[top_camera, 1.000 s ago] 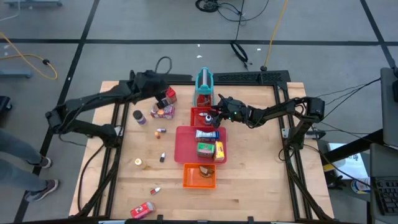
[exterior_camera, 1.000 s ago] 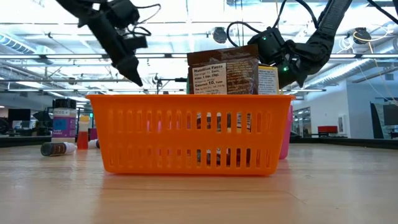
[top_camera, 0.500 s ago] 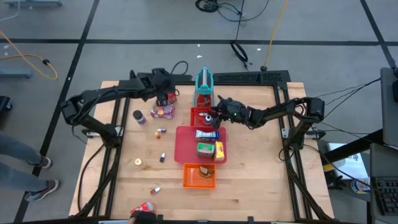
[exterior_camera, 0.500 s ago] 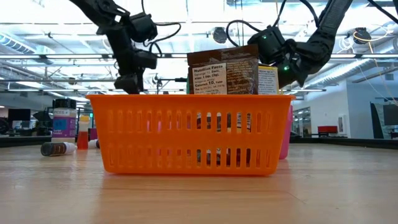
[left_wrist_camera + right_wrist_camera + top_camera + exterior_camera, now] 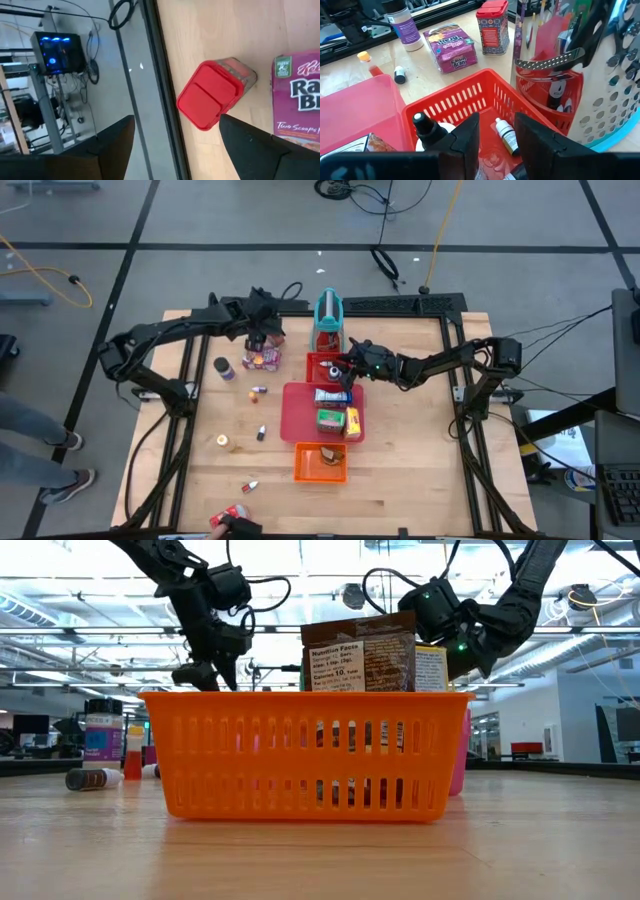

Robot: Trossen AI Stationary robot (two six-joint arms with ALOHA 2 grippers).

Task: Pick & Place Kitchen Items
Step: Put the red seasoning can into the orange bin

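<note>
My left gripper (image 5: 262, 332) hangs open above the red-lidded container (image 5: 214, 94), which stands upright on the table near its far edge. Its fingers (image 5: 107, 145) point down and touch nothing. The pink-purple packet (image 5: 262, 359) lies flat just nearside of the container. My right gripper (image 5: 496, 120) is open and empty over the small red basket (image 5: 455, 97), where tiny bottles (image 5: 506, 136) lie. Blue-white, green and yellow boxes (image 5: 333, 412) sit in the red tray (image 5: 296, 408).
The upright teal-trimmed metal grater stands beside the small red basket. An orange basket (image 5: 321, 463) carries a brown box. A white purple-labelled bottle (image 5: 224, 368), small bottles (image 5: 258, 392) and a red box (image 5: 228, 518) lie on the left half. A person's hand (image 5: 243, 528) shows at the near edge.
My left gripper has stayed over nearly the same spot, turning at the wrist until it points down over the red-lidded container. A person's hand has appeared at the near edge beside the red box. My right gripper has stayed over the small red basket.
</note>
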